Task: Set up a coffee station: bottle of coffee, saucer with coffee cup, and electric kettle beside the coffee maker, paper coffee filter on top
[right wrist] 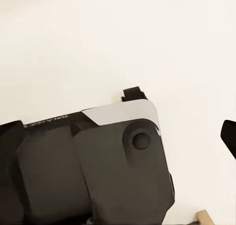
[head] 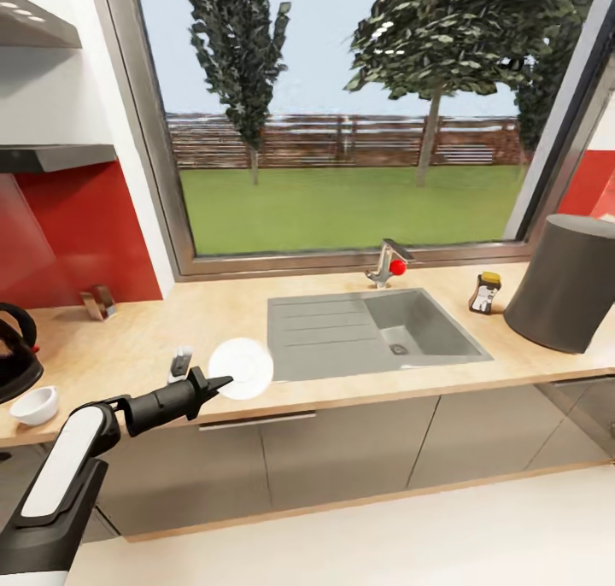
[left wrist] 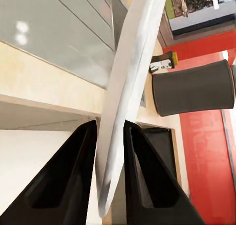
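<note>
White saucer (head: 242,367) pinched on edge in my left hand (head: 224,383), above the tabletop (head: 128,347) before the sink. Next, I judge: carry it right, beside the coffee maker (head: 567,282). Right hand's state: cannot tell.

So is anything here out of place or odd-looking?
Yes: the saucer is clamped edge-on in the left gripper by the countertop's front edge, while the coffee cup sits alone far left, beside the electric kettle.
</note>
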You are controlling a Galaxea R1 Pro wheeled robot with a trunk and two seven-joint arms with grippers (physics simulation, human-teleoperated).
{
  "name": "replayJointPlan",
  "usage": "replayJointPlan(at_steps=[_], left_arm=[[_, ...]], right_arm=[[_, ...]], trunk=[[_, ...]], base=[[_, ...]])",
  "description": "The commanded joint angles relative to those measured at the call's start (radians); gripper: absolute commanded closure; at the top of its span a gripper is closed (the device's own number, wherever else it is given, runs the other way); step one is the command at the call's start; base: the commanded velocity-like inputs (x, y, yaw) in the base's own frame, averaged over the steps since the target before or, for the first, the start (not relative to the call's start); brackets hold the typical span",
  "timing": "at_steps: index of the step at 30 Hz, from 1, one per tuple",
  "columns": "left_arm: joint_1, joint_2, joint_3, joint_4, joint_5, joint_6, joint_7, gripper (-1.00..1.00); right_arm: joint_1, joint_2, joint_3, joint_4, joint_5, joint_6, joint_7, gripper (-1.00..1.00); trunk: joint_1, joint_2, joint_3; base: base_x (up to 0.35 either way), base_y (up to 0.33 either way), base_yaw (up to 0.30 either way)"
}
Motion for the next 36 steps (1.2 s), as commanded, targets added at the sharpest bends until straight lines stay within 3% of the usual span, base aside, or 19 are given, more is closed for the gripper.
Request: replayJointPlan(at_steps=[1,4,8,16,36], left_arm=[[-0.001,0.0,0.001,-0.001,0.012,0.003,0.009,1.0],[0.0,0.002,0.003,-0.001,0.012,0.005,0.009,1.0],[0.0,0.003,0.003,-0.001,0.013,0.005,0.009,1.0],[0.0,0.0,0.0,-0.001,0.011,0.004,0.009,1.0],[0.0,0.001,0.003,-0.001,0.011,0.004,0.01,1.0]], right_arm=[[-0.001,-0.001,0.006,0.005,-0.004,0.004,0.035,-1.0],[0.0,-0.002,0.006,0.037,-0.004,0.005,0.1,-1.0],[0.002,-0.003,0.005,0.067,-0.004,0.005,0.128,-1.0],[0.023,-0.014,0.005,0.072,-0.003,0.002,0.138,-1.0],[0.035,-0.014,0.006,0.069,0.0,-0.011,0.139,-1.0]], trunk=[[0.001,-0.002,-0.002],[0.001,-0.002,-0.002],[0.001,-0.002,-0.002],[0.001,-0.002,-0.002],[0.001,-0.002,-0.002]], base=[[0.0,0.0,-0.291],[0.0,0.0,-0.295],[0.0,0.0,-0.299],[0.0,0.0,-0.3],[0.0,0.0,-0.3]])
